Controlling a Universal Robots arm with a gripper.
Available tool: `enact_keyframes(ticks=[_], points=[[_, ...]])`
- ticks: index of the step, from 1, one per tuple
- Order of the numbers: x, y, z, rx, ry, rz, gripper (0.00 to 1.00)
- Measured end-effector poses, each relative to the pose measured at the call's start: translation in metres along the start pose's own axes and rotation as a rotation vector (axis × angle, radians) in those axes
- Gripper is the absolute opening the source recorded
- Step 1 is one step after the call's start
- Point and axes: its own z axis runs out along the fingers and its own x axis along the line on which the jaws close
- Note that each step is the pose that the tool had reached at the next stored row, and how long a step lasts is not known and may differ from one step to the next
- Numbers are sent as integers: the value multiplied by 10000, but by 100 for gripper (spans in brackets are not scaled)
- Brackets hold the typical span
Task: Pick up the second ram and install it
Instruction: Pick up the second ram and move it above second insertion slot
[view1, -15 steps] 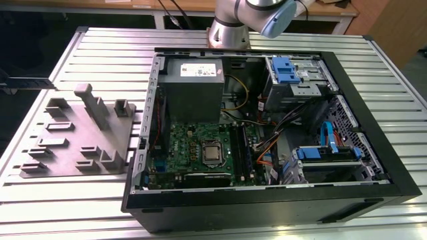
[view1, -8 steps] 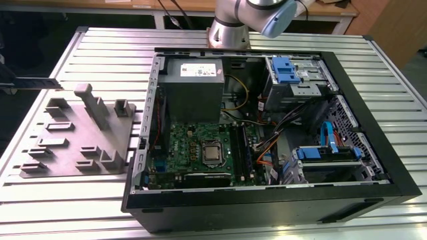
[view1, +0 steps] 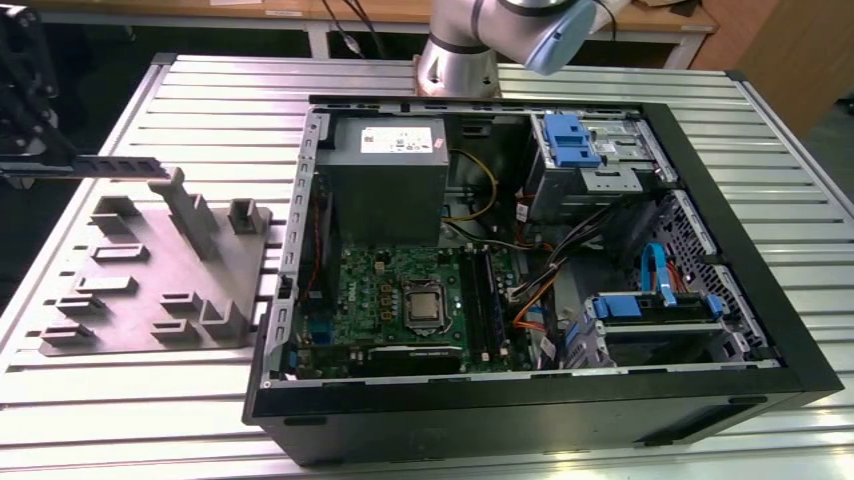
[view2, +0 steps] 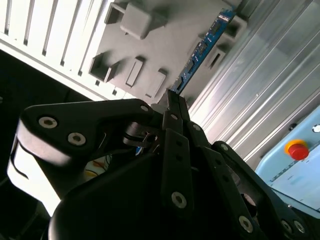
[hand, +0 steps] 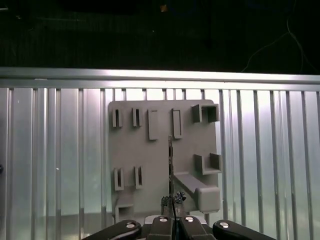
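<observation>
Our end effector (view2: 172, 100) is clenched on one end of the memory stick (view2: 202, 47). The blue board juts out over the grey holder tray (hand: 150, 165) on the ribbed bench (view1: 200, 100); we cannot tell whether they touch. Beside the tray lies the open computer case (view1: 787, 330). Its power supply (view1: 387, 190) bears a white label (view1: 400, 143), with print too small to read.

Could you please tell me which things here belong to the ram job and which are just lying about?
For the job: claw, shut on the ram stick; grey holder tray; motherboard in the open computer case.
Just lying about: power supply; blue drive latch; red button; slatted table.
</observation>
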Motion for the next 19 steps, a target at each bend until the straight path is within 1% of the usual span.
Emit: enact_keyframes(ticks=[19], points=[[-33, -861, -37, -1, 1, 0, 11]])
